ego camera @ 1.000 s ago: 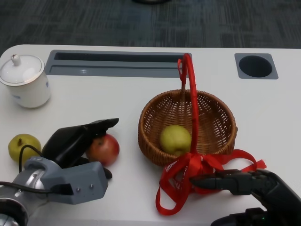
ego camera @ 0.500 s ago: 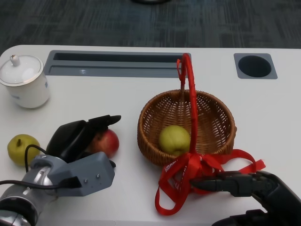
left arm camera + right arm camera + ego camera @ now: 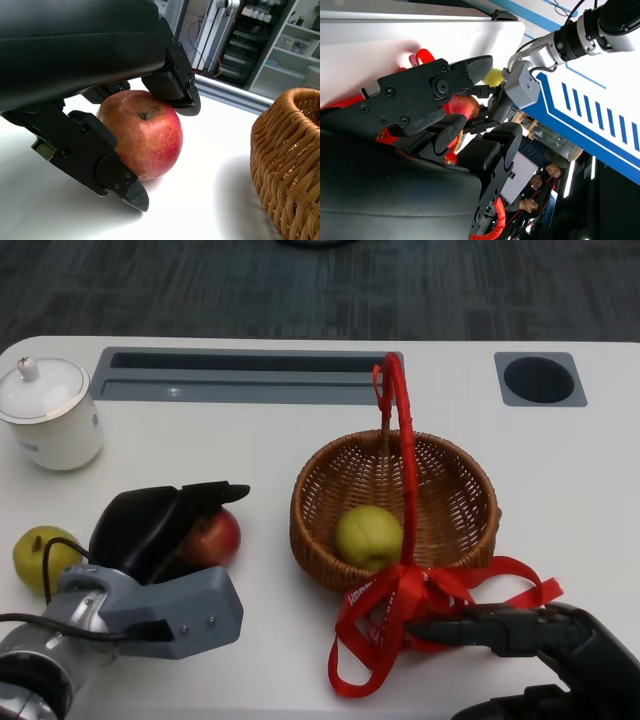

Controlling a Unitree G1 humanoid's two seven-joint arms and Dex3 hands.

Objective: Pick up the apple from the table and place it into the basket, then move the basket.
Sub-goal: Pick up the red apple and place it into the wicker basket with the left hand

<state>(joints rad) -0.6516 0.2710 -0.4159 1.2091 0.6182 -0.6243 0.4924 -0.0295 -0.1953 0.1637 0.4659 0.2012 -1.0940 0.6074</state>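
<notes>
- Left black many-fingered hand (image 3: 165, 522) closed around the round red apple (image 3: 212, 537), fingers over the top and a lower finger under the side in the left wrist view; apple apparently resting on the white table (image 3: 220, 445), just beside the round brown wicker basket (image 3: 455, 495).
- Risk of slipping: smooth, rounded skin, contact only at top and low side; a quick lift likely to roll the apple out toward the table edge.
- Risk of collision at the drop: tall red basket handle (image 3: 405, 440) arched over the middle, a yellow-green pear-like fruit (image 3: 369, 536) already inside; a low approach apt to clip the rim and shove the light basket.
- Risk of a bounce: release from too high, onto the fruit below, liable to knock the apple back out.
- Right black hand (image 3: 520, 632) low beside the red ribbon bow (image 3: 400, 605), fingers stretched forward and holding nothing; possible snag in the loose loops when taking the basket.
- A second yellow-green fruit (image 3: 35, 555) and a white lidded cup (image 3: 52, 412) near the left forearm; wide swing likely to bump them.
</notes>
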